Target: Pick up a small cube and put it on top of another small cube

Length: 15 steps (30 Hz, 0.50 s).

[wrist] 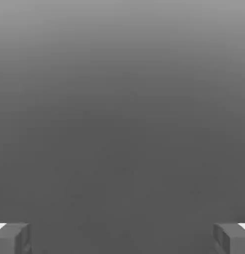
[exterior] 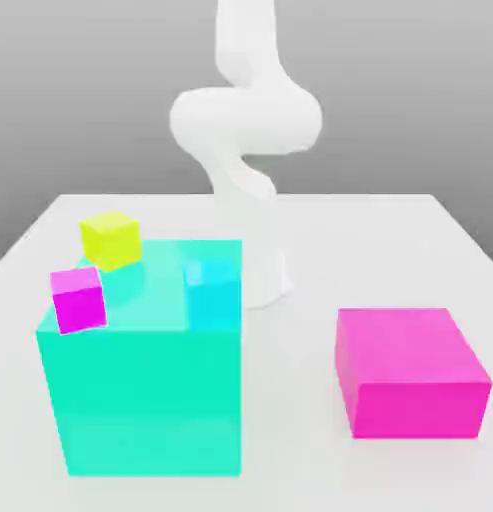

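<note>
The small cubes are in view. My gripper (wrist: 122, 240) is open: in the hand view its two grey fingertips (wrist: 12, 238) stand far apart, with nothing between them and only a plain grey backdrop ahead. In the exterior view the white arm (exterior: 245, 120) rises behind the blocks and leaves the picture at the top. A big teal cube (exterior: 150, 400) stands at the exterior view's left.
A little cyan block (exterior: 212, 290) sits on the teal cube's top near its right edge. At the top's left edge is a little magenta block (exterior: 78, 298), and at its back left corner a yellow block (exterior: 110, 238). A large magenta box (exterior: 410, 375) rests on the white table (exterior: 290, 440).
</note>
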Available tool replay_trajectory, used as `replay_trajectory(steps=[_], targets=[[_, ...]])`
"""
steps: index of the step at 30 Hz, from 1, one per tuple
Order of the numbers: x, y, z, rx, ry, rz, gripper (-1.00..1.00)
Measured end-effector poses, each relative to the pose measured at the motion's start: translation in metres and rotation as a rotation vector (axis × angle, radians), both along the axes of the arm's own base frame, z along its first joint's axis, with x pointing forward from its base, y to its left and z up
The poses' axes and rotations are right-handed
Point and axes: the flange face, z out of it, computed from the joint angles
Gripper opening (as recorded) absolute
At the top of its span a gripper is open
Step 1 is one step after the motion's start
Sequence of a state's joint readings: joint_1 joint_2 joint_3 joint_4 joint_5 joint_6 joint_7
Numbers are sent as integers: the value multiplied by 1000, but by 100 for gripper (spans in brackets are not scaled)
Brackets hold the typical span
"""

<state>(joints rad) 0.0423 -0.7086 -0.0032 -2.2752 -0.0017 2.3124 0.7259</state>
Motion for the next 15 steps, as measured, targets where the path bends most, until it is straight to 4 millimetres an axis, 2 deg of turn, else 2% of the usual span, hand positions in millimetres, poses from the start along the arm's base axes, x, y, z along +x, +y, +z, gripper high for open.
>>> replay_trajectory(steps=[8,15], targets=[[90,62,-79,-164,159,318,0],[145,129,-168,-296,280,608,0]])
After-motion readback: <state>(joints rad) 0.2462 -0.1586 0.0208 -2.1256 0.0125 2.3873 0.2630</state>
